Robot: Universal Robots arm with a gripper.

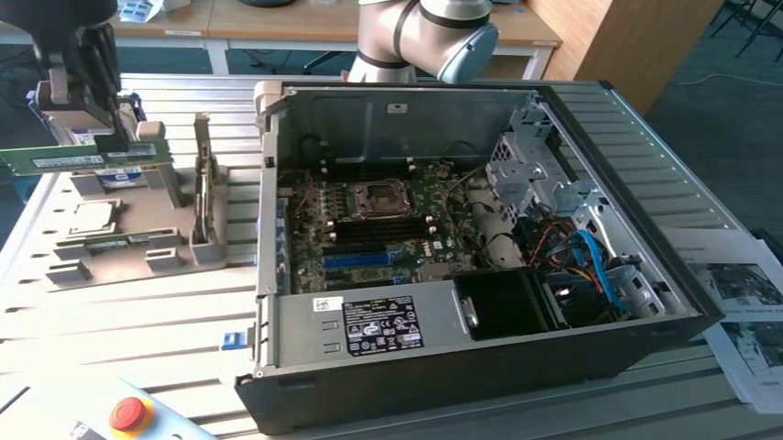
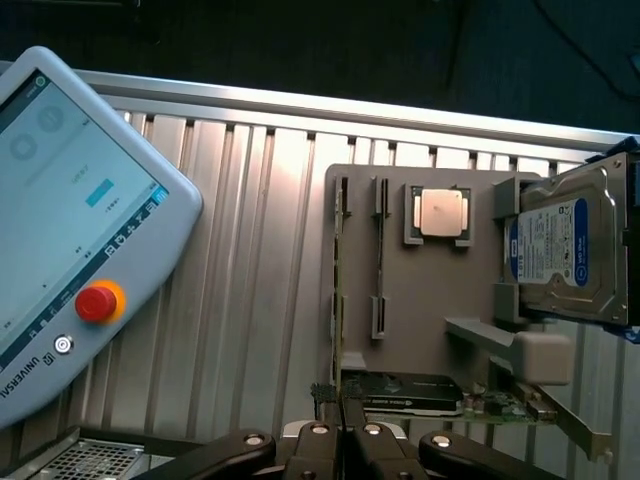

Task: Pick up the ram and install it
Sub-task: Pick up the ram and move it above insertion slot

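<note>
Ram (image 1: 73, 159) at the exterior view's far left: hangs level with its long edge down, clamped across its flat faces by the gripper (image 1: 114, 145), which is pressed together on it nearer the end toward the exterior view's right. Floats well clear above the grey tray (image 1: 135, 261), over the empty slot at its near rim. Lower on that tray, the processor (image 1: 92, 216) flat in its pocket, then a second green stick (image 1: 123, 242) on edge in a slot by the near rim. Nearer the camera, a teach pendant (image 1: 116, 414) with a red button, lying on the slatted table (image 1: 147, 316). Along the tray's edge toward the exterior view's right, a graphics card (image 1: 202, 183) upright on its edge, just beside the open case (image 1: 490, 376); only a narrow strip of table between them. Inside the case walls, the motherboard (image 1: 404, 215) lying flat and uncovered from above, with parallel memory slots (image 1: 365, 240) just below the square socket (image 1: 377, 196). Hemmed by the power supply (image 1: 380, 327) on the near side and the drive cage (image 1: 533, 165) and cables farther right. Past the case's edge toward the exterior view's right, loose papers (image 1: 740, 312) on the table.
</note>
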